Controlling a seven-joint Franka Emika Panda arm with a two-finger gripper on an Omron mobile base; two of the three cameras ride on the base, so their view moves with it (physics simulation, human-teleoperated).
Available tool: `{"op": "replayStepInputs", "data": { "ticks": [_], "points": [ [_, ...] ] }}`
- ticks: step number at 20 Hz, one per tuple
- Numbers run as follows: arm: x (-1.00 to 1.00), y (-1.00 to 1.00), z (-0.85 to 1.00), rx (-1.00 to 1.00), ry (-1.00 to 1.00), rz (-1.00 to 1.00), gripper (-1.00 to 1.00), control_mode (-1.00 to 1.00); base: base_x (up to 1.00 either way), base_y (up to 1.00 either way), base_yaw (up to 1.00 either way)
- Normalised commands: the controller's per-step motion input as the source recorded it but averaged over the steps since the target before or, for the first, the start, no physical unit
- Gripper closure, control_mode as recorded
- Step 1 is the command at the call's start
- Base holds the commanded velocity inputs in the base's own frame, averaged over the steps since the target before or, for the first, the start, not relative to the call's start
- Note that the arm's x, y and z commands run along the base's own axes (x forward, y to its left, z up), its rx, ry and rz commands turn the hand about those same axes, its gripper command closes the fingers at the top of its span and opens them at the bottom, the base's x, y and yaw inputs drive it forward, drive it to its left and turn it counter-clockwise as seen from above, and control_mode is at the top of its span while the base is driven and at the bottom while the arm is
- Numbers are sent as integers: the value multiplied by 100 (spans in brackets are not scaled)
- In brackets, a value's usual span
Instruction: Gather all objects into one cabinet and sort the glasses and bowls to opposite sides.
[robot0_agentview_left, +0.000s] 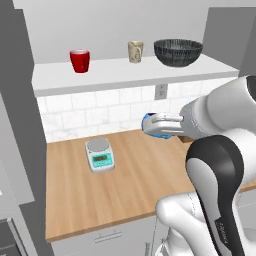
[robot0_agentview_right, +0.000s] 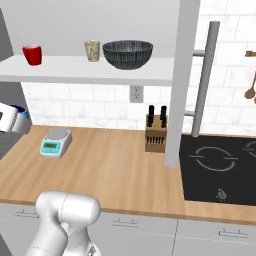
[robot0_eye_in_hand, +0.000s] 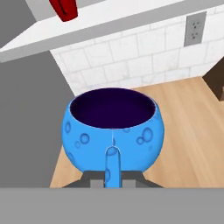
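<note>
The jaws are clamping the handle of the small blue mug. The gripper (robot0_agentview_left: 150, 125) is holding that mug in the air above the wooden counter (robot0_agentview_left: 130, 185) — below the white shelf board (robot0_agentview_left: 125, 72) of the cabinet (robot0_agentview_right: 186, 75). On that board the red cup (robot0_agentview_left: 80, 60) is standing at the left, the beige cup (robot0_agentview_left: 135, 51) near the middle, and the large dark bowl (robot0_agentview_left: 178, 52) just to its right. A kitchen scale (robot0_agentview_left: 100, 155) is sitting on the counter, a knife block (robot0_agentview_right: 155, 132) farther right.
</note>
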Motion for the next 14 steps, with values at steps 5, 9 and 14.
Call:
{"op": "replayStepInputs", "data": {
  "ticks": [5, 9, 14],
  "points": [
    [0, 0, 0, 0, 0, 0, 100, 100, 45, 20, 0],
    [0, 0, 0, 0, 0, 0, 100, 100, 32, 14, 0],
    [-2, 2, 0, 0, 0, 0, 100, -100, 28, 8, 0]
  ]
}}
